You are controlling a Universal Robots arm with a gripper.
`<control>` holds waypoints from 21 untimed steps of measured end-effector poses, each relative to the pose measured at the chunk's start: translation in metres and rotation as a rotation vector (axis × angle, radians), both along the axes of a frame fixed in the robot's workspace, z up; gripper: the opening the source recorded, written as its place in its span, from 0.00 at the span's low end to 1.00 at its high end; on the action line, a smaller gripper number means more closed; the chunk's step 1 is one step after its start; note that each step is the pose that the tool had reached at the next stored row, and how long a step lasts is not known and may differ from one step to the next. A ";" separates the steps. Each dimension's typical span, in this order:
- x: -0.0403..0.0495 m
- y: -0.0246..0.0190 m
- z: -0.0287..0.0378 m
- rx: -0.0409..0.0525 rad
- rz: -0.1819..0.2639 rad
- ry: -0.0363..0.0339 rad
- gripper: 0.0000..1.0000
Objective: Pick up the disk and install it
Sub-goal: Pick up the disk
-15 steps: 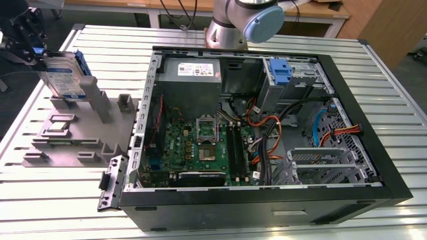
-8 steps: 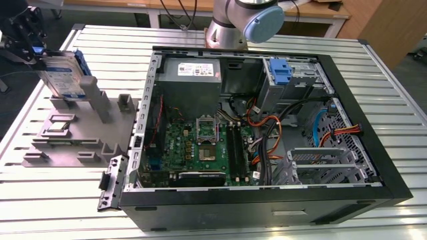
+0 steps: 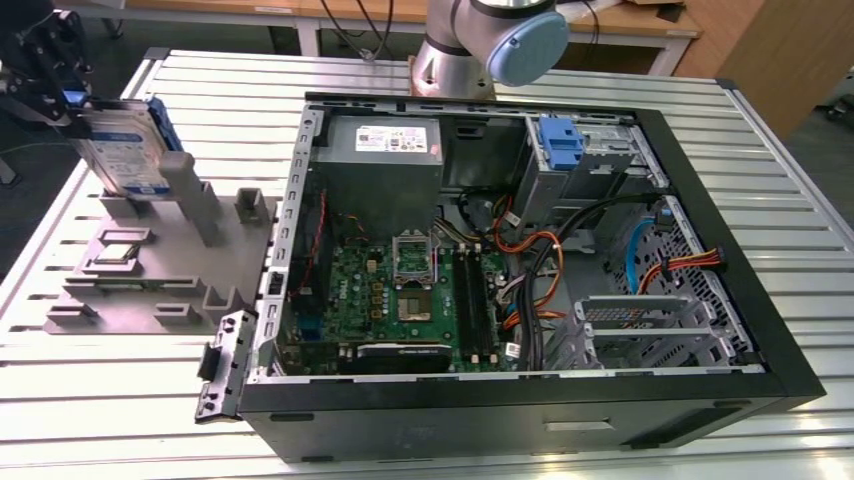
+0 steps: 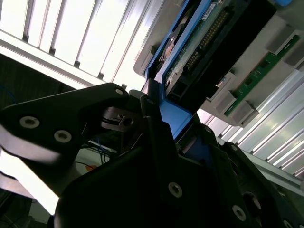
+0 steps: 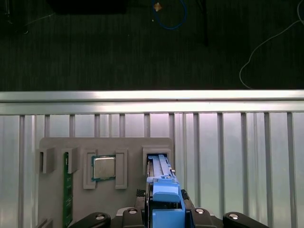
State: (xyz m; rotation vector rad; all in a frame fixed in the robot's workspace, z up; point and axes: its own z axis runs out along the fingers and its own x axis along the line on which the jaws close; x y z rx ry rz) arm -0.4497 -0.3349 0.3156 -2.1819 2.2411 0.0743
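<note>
Ribbed silver metal surface (image 3: 120,400), open black computer tower (image 3: 534,410) on it.
Exterior view's left: grey plastic parts holder (image 3: 134,290); flat silver-grey labelled disk (image 3: 120,150) in blue plastic carrier, upright over its slot (seated or lifted, can't tell); black pincer (image 3: 64,98) closed tight on the carrier's upper end.

I work in what looks like a robotics lab: my arm (image 3: 467,50) rises from a ribbed metal tabletop (image 3: 120,400), an opened computer case (image 3: 534,405) lies there beside a grey parts holder (image 3: 134,290), and wooden desks (image 3: 641,20) stand behind.
</note>
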 end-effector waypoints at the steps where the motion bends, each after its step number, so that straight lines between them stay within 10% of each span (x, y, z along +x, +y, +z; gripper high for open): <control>1: 0.0000 0.0000 0.0003 0.0001 0.000 -0.0002 0.37; 21: 0.0000 0.0000 0.0080 0.0000 0.000 0.0001 0.37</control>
